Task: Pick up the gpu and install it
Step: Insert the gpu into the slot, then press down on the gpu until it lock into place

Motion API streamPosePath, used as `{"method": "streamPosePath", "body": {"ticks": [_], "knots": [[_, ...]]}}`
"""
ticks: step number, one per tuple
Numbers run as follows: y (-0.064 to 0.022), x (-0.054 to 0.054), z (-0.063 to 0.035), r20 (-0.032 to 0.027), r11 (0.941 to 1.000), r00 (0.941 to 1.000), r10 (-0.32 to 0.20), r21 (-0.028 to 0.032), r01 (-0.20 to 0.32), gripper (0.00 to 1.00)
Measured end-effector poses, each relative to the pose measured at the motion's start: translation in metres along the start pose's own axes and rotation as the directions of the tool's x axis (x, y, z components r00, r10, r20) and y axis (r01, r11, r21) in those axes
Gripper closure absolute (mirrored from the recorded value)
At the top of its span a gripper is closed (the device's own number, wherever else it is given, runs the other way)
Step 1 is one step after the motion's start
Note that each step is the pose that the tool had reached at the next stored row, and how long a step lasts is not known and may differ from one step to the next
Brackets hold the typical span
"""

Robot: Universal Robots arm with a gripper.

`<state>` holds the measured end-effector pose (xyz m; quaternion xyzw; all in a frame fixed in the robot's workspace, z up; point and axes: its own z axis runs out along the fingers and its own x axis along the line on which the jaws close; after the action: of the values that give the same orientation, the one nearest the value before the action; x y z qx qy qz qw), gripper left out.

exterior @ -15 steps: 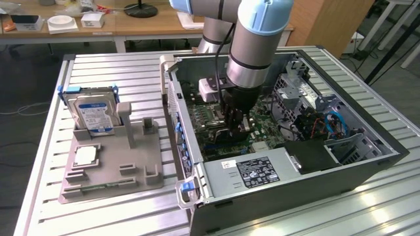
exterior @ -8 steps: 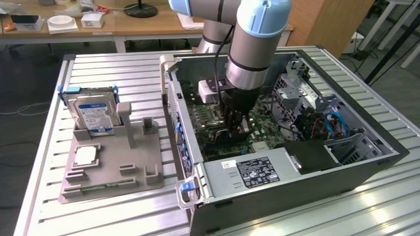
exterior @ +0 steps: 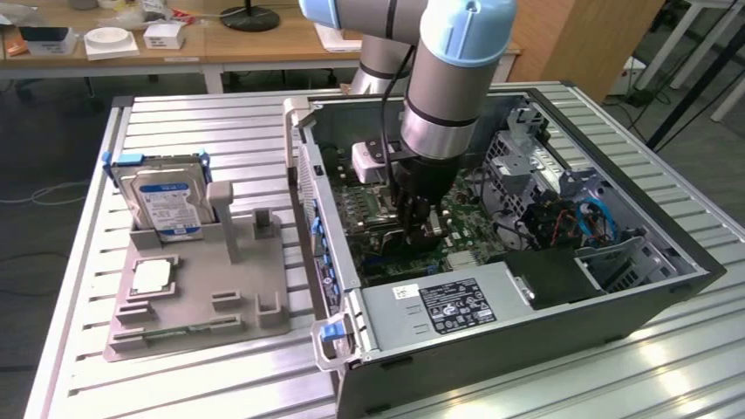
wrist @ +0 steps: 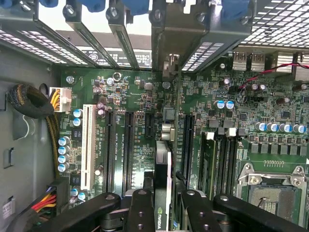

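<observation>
The gpu [wrist: 162,159] is a thin dark card seen edge-on, with its metal end bracket [wrist: 166,46] against the case's rear slot openings. My gripper [wrist: 164,195] is shut on it, black fingers [wrist: 141,203] pressing either side of the card. It stands upright over the green motherboard [wrist: 241,96], between two long black expansion slots [wrist: 128,145]; whether it sits in a slot is hidden by the card itself. In the exterior view the gripper [exterior: 417,216] reaches down inside the open computer case [exterior: 652,262], with the gpu [exterior: 435,223] at its tip.
A grey parts tray [exterior: 233,301] on the exterior view's left holds a silver hard drive [exterior: 169,202] and a small square CPU chip [exterior: 152,278]. Inside the case are the power supply [exterior: 448,305], drive cages [exterior: 524,148], cable bundles [wrist: 29,101] and the empty CPU socket [wrist: 273,193].
</observation>
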<state>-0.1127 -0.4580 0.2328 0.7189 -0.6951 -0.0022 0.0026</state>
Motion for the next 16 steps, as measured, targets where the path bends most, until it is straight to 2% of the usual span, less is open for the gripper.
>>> {"method": "streamPosePath", "body": {"ticks": [6, 8, 9, 10, 13, 14, 16], "knots": [[-0.0001, -0.0002, 0.0009, 0.0019, 1.0000, 1.0000, 0.000, 0.0013, 0.000, 0.73], [-0.0001, -0.0001, 0.0002, 0.0004, 1.0000, 1.0000, 0.000, 0.0002, 0.000, 0.61], [0.0000, 0.0000, 0.0001, 0.0002, 1.0000, 1.0000, 0.000, 0.0001, 0.000, 0.61], [0.0000, 0.0000, 0.0001, 0.0002, 1.0000, 1.0000, 0.000, 0.0001, 0.000, 0.49], [0.0000, 0.0000, 0.0001, 0.0001, 1.0000, 1.0000, 0.000, 0.0001, 0.000, 0.44], [0.0000, 0.0000, 0.0001, 0.0002, 1.0000, 1.0000, 0.000, 0.0000, 0.000, 0.37], [0.0001, 0.0001, -0.0064, -0.0005, 1.0000, 1.0000, 0.000, -0.0003, 0.000, 0.37]]}}
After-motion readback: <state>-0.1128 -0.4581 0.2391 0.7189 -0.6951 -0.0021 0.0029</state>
